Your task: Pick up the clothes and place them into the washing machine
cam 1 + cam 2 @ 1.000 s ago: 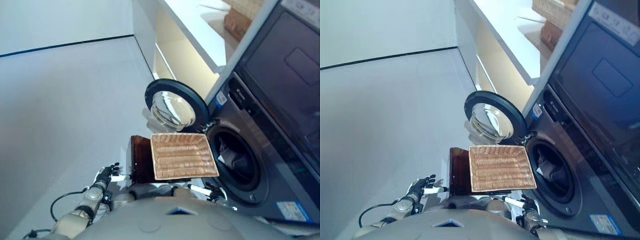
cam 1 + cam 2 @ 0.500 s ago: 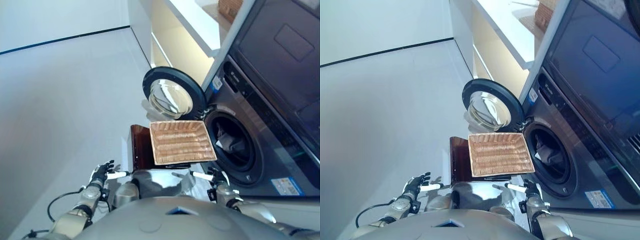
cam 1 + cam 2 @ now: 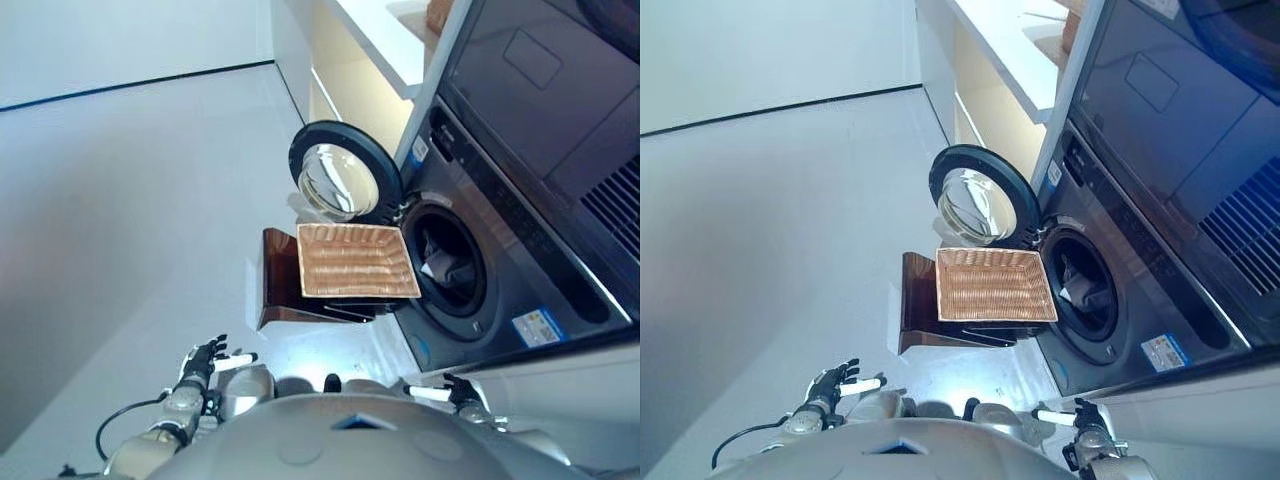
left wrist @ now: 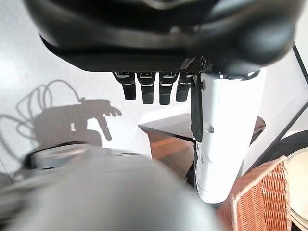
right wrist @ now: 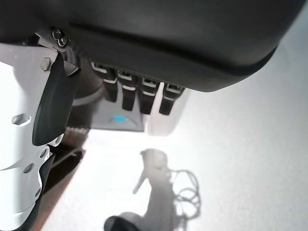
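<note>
Our left hand (image 3: 200, 360) lower left, fingers relaxed, empty | our right hand (image 3: 1085, 415) lower right, likewise | clothes (image 3: 440, 268) in washing machine (image 3: 470, 250) drum, centre right, well apart from both

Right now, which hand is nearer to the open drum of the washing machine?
The right hand. It hangs low just in front of the washing machine, below its drum opening. The left hand is on the far side of the wicker basket, over open floor.
</note>
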`<state>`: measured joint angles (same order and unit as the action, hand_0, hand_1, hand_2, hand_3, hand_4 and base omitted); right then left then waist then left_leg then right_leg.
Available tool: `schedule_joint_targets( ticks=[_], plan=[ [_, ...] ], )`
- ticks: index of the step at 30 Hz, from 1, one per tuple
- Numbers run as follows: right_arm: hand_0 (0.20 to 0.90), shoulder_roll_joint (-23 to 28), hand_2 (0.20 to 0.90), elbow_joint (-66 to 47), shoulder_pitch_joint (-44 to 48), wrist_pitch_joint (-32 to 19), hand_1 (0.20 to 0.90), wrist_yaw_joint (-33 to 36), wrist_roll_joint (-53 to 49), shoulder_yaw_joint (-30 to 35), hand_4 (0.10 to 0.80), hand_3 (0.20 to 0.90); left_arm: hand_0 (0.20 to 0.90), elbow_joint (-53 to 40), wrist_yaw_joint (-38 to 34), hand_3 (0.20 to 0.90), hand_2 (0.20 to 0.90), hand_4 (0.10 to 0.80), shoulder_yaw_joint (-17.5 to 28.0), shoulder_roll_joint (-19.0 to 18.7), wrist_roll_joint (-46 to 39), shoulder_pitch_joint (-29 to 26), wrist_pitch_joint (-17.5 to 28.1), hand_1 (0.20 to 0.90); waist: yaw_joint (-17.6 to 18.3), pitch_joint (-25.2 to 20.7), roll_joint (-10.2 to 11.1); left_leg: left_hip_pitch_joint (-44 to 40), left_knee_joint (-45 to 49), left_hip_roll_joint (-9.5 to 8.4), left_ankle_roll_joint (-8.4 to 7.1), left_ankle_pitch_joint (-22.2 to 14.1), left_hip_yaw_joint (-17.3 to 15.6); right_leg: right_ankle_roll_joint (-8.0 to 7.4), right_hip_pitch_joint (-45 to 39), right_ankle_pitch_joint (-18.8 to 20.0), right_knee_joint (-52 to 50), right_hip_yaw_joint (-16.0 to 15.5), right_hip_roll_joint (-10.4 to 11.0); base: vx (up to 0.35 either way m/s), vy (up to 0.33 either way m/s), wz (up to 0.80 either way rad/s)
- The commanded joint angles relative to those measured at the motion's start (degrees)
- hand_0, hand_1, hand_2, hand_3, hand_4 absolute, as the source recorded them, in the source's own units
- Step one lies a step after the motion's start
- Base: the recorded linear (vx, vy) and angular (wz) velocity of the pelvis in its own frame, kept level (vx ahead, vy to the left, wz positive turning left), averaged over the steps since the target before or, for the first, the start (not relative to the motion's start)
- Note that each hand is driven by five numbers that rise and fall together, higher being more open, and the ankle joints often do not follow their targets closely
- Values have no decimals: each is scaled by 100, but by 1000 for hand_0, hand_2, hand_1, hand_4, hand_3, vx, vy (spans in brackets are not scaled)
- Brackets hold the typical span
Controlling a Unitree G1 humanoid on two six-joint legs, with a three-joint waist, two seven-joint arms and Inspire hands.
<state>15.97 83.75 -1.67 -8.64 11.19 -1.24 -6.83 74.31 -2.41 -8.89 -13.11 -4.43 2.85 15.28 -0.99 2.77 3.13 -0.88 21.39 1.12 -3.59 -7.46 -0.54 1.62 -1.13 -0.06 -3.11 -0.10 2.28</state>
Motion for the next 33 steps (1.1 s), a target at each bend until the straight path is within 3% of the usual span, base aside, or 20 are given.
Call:
schedule_joint_targets(
  ticks=[1, 4, 9, 11, 13, 16, 19, 21, 33],
  plan=[
    [900, 126, 900, 15, 221, -113, 900, 48, -48, 396, 800, 900, 900, -133, 93, 900, 900, 800, 40, 241, 73, -273, 222, 900, 101, -490, -106, -246, -1016, -195, 342, 49, -114, -442, 370, 179, 11, 201, -36, -70, 143, 10],
    [900, 97, 900, 26, 174, -123, 900, 66, -182, 498, 800, 900, 900, -252, 155, 900, 900, 800, -229, 254, 192, -340, 257, 900, 261, -548, -223, -440, -1938, -173, 335, 167, -129, -556, 625, 248, -91, 91, 17, -128, 152, 22],
    [900, -15, 900, 11, 161, -114, 900, 29, -235, 456, 800, 900, 900, -461, 213, 900, 900, 800, -460, 162, 259, -360, 230, 900, 296, -302, -263, -410, -2105, -316, 483, 261, -138, -713, 979, 343, -732, 60, 127, -138, 150, 5],
    [900, -71, 900, -29, 255, -119, 900, 43, -241, 399, 800, 900, 900, -369, 203, 900, 900, 800, -539, 112, 387, -408, 226, 900, 341, -140, -344, -317, -2065, -288, 545, 354, -185, -804, 1239, 281, -1331, 121, 31, -210, 156, -24],
    [900, -134, 900, -52, 281, -145, 900, 14, -280, 333, 800, 900, 900, -357, 223, 900, 900, 800, -593, 49, 463, -448, 234, 900, 316, -136, -392, -222, -2027, -257, 568, 409, -260, -746, 1169, -6, -1619, 79, -61, -115, 71, -44],
    [900, -172, 900, -54, 210, -153, 900, -23, -276, 328, 800, 900, 900, -409, 241, 900, 900, 800, -494, -1, 351, -420, 249, 900, 201, -259, -370, -130, -2028, -259, 588, 432, -246, -676, 736, -242, -1410, 84, 113, -36, -53, -22],
    [900, -181, 900, -87, 167, -145, 900, 12, -145, 250, 800, 900, 900, -404, 197, 900, 900, 800, -422, 32, 305, -379, 270, 900, 14, -466, -261, -8, -1970, -302, 567, 403, -300, -739, 182, -181, -537, 125, 319, -30, -125, -6],
    [900, -218, 900, -136, 188, -152, 900, 54, -117, 166, 800, 900, 900, -355, 94, 900, 900, 800, -414, 65, 284, -388, 263, 900, -34, -531, -224, 72, -1910, -217, 490, 416, -382, -798, 65, -78, -145, 246, 366, -45, -152, -19],
    [900, -138, 900, 38, -31, -79, 900, -49, -21, 271, 800, 900, 900, -84, 338, 900, 900, 800, -533, 209, 521, -203, 158, 900, 23, -730, -138, -387, -2231, -26, 336, 483, -476, -761, -319, -74, 183, 173, 219, 36, -67, -3]
  ],
)
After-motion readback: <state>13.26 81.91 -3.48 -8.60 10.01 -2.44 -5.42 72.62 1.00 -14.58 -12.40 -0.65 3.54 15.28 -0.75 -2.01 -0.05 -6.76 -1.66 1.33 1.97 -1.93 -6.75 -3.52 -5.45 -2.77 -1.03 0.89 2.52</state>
